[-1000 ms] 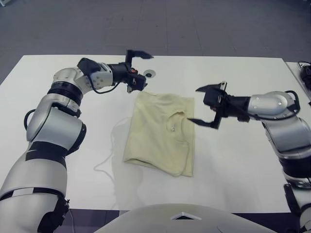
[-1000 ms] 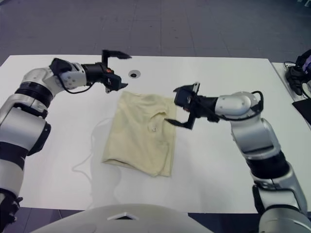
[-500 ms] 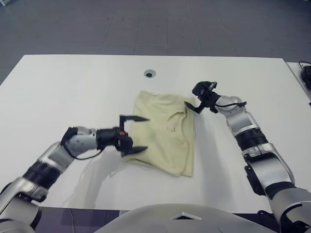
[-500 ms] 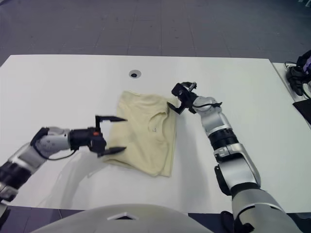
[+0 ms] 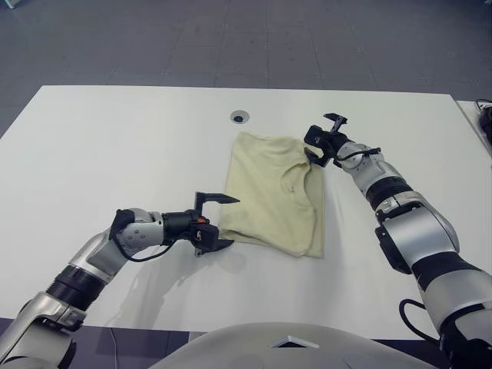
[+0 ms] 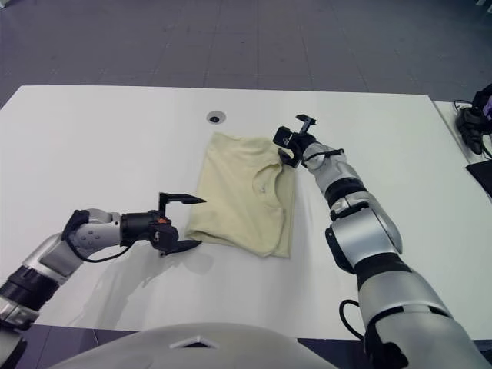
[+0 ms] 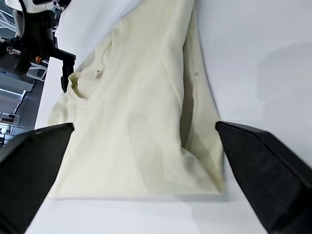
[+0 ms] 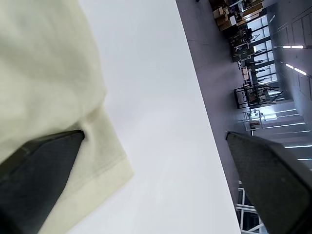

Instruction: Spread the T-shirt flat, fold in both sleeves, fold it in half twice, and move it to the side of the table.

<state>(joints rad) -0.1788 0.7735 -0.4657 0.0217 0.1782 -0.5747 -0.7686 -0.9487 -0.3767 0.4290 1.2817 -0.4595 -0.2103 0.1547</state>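
1. Bright, even light falls from overhead across the white table (image 5: 92, 138), which reads almost uniformly pale from edge to edge with no hard glare spots.
2. The T-shirt (image 5: 273, 192) casts only a thin, soft shadow along its near and right edges, so the light is diffuse rather than from a single lamp.
3. In the left wrist view, gentle shading marks the folds and the layered hem of the fabric.
4. The floor (image 5: 231, 38) beyond the table's far edge is a noticeably dimmer grey.
5. In the right wrist view, ceiling strip lights (image 8: 292, 68) glow white in the room past the table's edge, and the table surface beside them is washed very light.
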